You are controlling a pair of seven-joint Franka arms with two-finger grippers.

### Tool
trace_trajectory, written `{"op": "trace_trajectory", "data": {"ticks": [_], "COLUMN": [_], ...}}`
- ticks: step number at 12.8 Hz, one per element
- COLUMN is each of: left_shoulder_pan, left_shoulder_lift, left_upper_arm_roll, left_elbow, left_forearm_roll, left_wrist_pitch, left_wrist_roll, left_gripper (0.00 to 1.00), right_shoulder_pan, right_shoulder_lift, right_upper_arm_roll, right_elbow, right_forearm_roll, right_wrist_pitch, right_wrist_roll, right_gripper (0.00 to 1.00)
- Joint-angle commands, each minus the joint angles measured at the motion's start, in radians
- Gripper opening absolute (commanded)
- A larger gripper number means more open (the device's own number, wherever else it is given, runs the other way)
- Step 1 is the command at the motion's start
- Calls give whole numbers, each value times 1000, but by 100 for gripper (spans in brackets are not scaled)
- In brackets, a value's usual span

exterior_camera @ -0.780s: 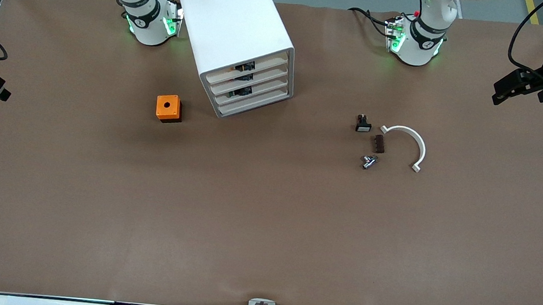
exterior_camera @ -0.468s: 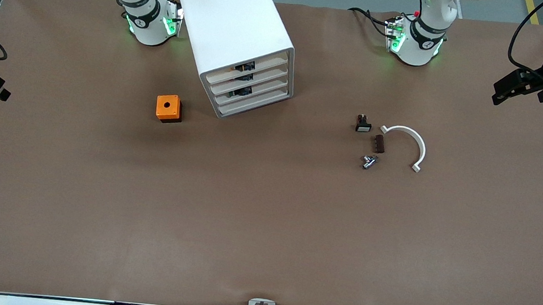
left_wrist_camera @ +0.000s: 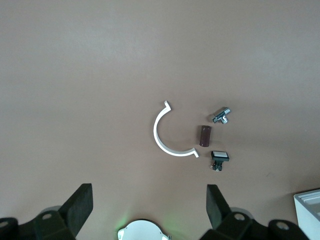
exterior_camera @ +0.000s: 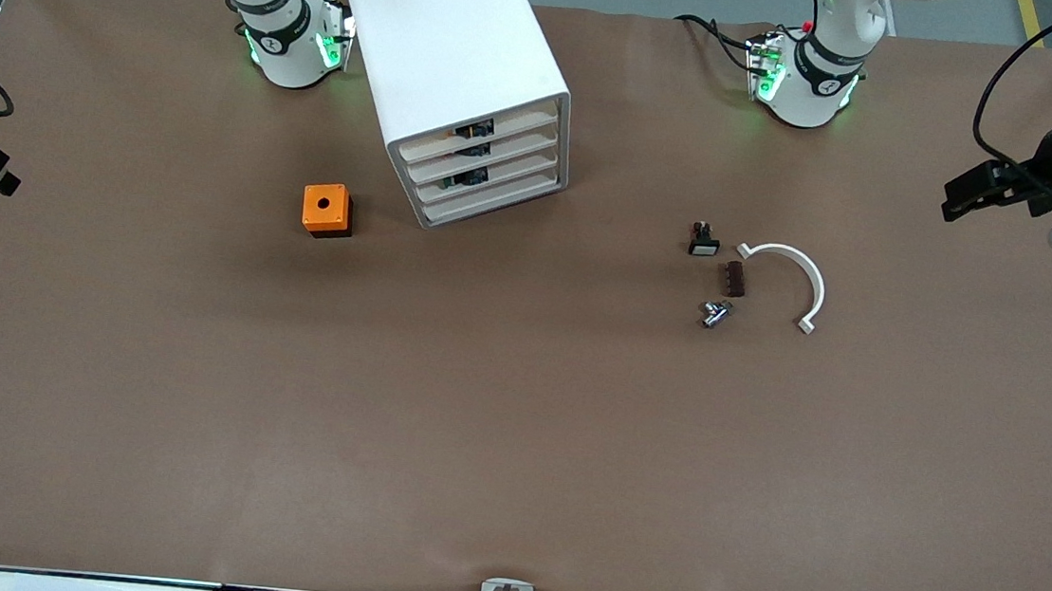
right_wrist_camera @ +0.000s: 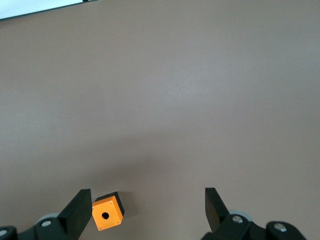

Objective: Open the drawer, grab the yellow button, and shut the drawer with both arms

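Brown matte paper covers the table (exterior_camera: 513,447) from edge to edge, smooth and unmarked. At about 11 o'clock in the front view stands a tall white cabinet (exterior_camera: 448,41) with rounded corners and a plain, smooth top. Its four shallow drawers face the camera at a slant; the top drawer (exterior_camera: 488,127) is closed, flush with the three below it. Through the slit over the top drawer a small dark part with a trace of orange shows, too small to tell whether it is the button. Similar dark bits sit in the gaps lower down.

Nearer the camera than the cabinet, toward the right arm's end, sits an orange cube (exterior_camera: 325,208) with a round hole in its top face and a black lower part. At about 2 o'clock lies a loose cluster: a small black-and-white part (exterior_camera: 703,241), a dark brown ribbed block (exterior_camera: 734,278), a shiny metal fitting (exterior_camera: 713,313) and a thin white half-ring (exterior_camera: 791,279) with small end tabs.

The left gripper (exterior_camera: 983,188) hangs in the air over the table's edge at 3 o'clock, its arm cut off by the frame; in the left wrist view its fingers (left_wrist_camera: 80,205) are spread wide. The right gripper (right_wrist_camera: 147,210) is mostly out of the front view at 9 o'clock, fingers spread wide, over the table by the cube.
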Motion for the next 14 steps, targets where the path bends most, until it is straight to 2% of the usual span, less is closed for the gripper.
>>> {"op": "trace_trajectory", "data": {"ticks": [1,7,12,14], "left_shoulder_pan": [-10,-73,-174,-209], "left_shoulder_lift": [68,188,280,319], "left_upper_arm_roll": [-44,-176,-179,-179], "left_elbow": [19,40,57,77], "left_forearm_roll": [19,1,-186,-254], "left_wrist_pitch": [-24,0,6,6], "left_wrist_roll": [-114,-550,-922,-1128], "left_gripper": [100,100,100,100], "right_shoulder_pan": [-32,-35,-36,-38], "right_shoulder_lift": [-10,-17,-24,-25], "right_upper_arm_roll": [14,16,16,16], "right_elbow": [2,1,-1,-1], "right_forearm_roll": [1,1,1,1], "right_wrist_pitch": [-11,-12,-15,-17], "right_wrist_roll": [5,5,5,3], "right_gripper": [100,100,100,100]}}
